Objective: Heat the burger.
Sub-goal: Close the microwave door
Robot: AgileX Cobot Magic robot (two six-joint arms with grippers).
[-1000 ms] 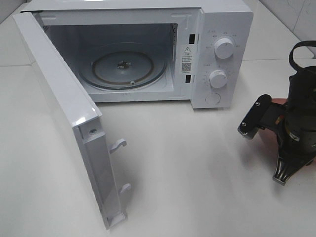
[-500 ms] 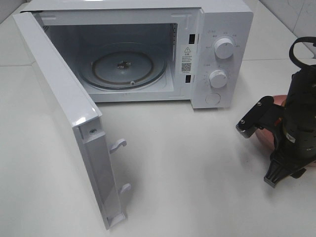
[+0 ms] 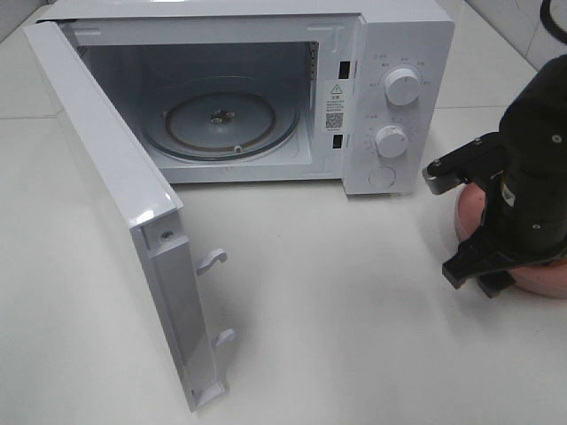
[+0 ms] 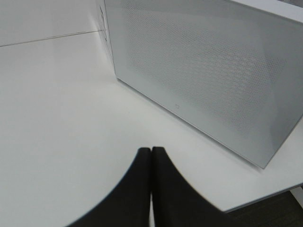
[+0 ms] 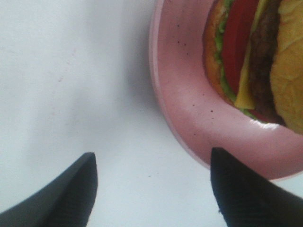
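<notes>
Microwave (image 3: 390,97) standing on the white counter (image 3: 337,301) with its door (image 3: 106,195) swung fully open and the glass turntable (image 3: 221,124) inside bare. Burger (image 5: 255,56) not yet loaded: sitting on a pink plate (image 5: 189,109), bun, lettuce, tomato, cheese and patty layers all showing edge-on in the right wrist view. Plate sitting on the counter to the right of the microwave, in front of its control panel side, mostly hidden under the right arm in the high view, with only a pink rim (image 3: 469,217) peeking out. Right pincer (image 5: 154,184) spread wide and gripping nothing, one finger over bare counter and the other over the plate's rim, so straddling that edge rather than closed on it; whether either finger touches the plate cannot be told. Left pincer (image 4: 151,179) pressed shut with nothing between its fingers, parked high over the counter by the outer face of the open door, well clear of the plate. Judged progress: early, door opening done, everything else outstanding. Left to do: take hold of the plate or burger, carry it across to the microwave, set it on the turntable, withdraw, close the door, and turn the knobs (image 3: 400,87) to start heating.
</notes>
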